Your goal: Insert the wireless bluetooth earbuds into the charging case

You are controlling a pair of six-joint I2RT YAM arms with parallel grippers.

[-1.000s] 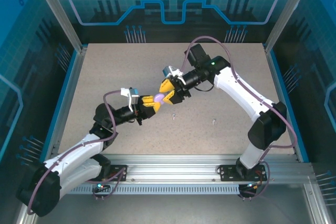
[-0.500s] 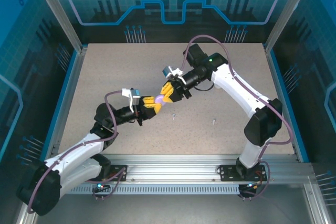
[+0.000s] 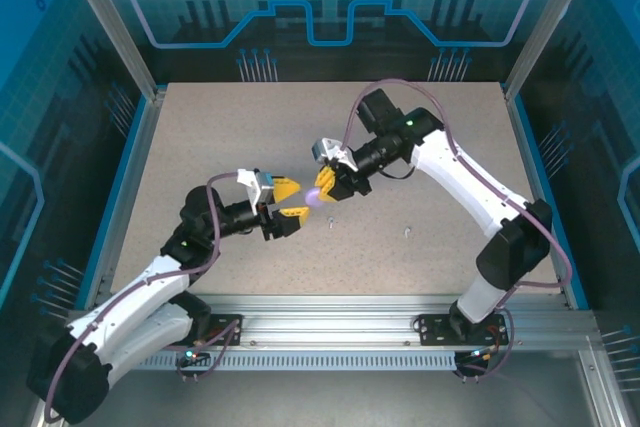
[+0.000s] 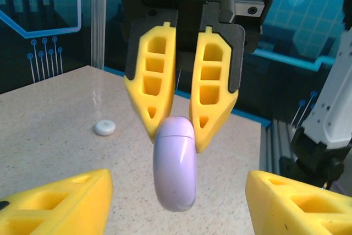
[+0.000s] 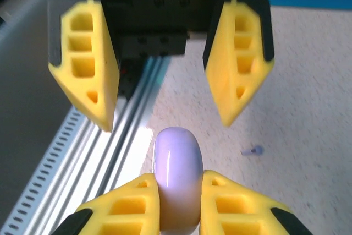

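Close the left gripper [image 3: 290,201], jaws spread and empty, squarely on the free end of the glossy pale purple rounded charging case [image 4: 175,169]; avoid twisting. Pinched edge-on between the jaws of the right gripper [image 3: 322,194], clear above the speckled beige worktop [image 3: 200,137]. Smooth, apparently shut, seam unclear. Probably one tiny purple earbud [image 5: 252,150] loose on the worktop nearby.

A purple case [image 4: 175,166] is clamped on edge between the fingers of the right gripper [image 4: 179,136], which is seen just above it. Below the case, the left gripper [image 4: 179,191] is spread wide, a finger to either side, neither touching it. A white disc [image 4: 103,127] is seen left of the case, on the table [image 4: 49,141].
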